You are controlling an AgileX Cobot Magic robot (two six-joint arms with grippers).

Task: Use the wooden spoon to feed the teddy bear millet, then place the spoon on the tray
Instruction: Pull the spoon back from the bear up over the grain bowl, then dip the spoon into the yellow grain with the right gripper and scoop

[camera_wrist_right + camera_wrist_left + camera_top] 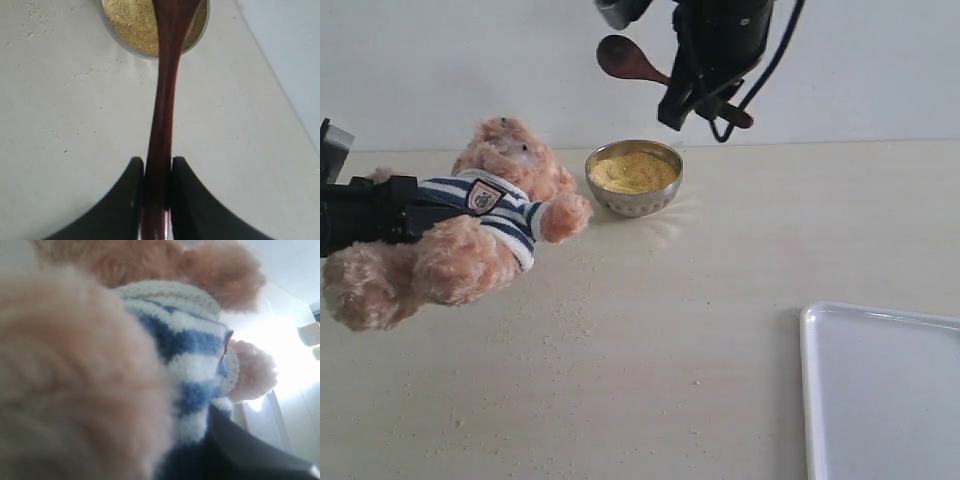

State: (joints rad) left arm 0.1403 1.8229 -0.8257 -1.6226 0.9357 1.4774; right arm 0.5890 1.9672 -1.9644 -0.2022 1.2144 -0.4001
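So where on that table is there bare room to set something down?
Widest bare table lies between the teddy bear and the tray, nearer the camera than the bowl; the tray is empty too. Crowded: bear's paw beside the bowl, wooden spoon overhead.

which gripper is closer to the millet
Right. The right gripper, holding the wooden spoon, hangs high above and to the right of the millet; the left gripper is off to the side, clamped on the teddy bear.
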